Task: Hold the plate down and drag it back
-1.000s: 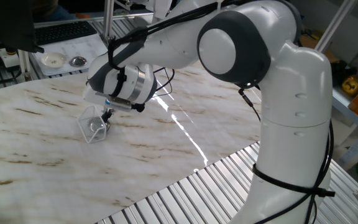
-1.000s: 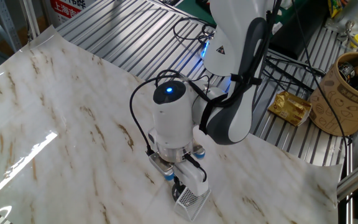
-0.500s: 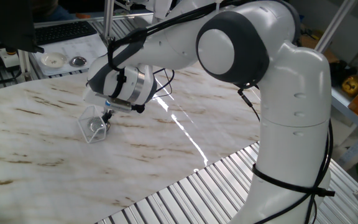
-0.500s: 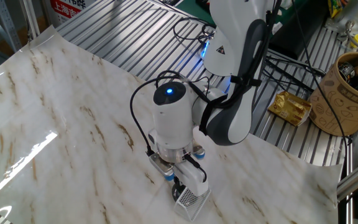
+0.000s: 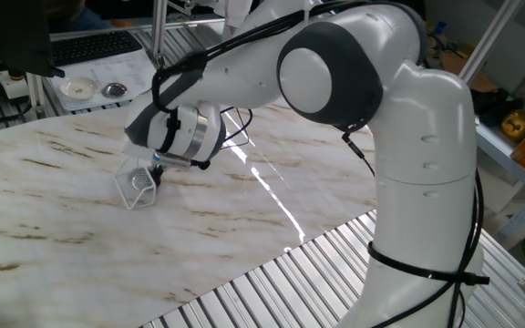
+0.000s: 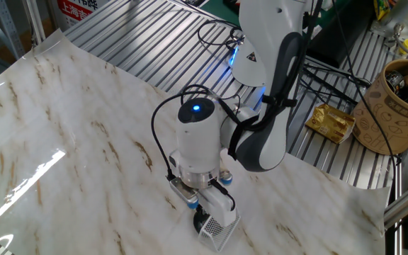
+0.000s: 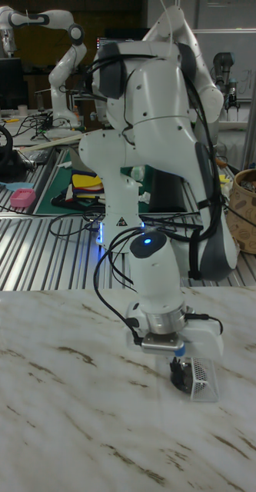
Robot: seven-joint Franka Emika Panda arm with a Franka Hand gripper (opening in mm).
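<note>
The dark fingers (image 7: 176,375) point straight down and their tips sit at the near upper edge of a white-framed box (image 7: 201,378) with a perforated face. The tips seem to touch or press into it. The fingers are shut together.

The box rests on the marble tabletop (image 5: 80,219), towards its left side in the view that shows the whole white arm (image 5: 244,82).

The plate (image 5: 114,89) is at the fingertips. It is a small shiny round dish at the white-framed box. It sits on the marble tabletop, close to the fingers.

The main risk is that the push lands on the wrong thing. Pressure on the light box could tip it, skid it or crack its wall.

If the arm goes to the plate, the reach is short. A press on the raised rim rather than the centre would probably flip the plate or shoot it sideways. A weak press would let the fingers slide over the smooth metal. The box could be knocked during the drag.
</note>
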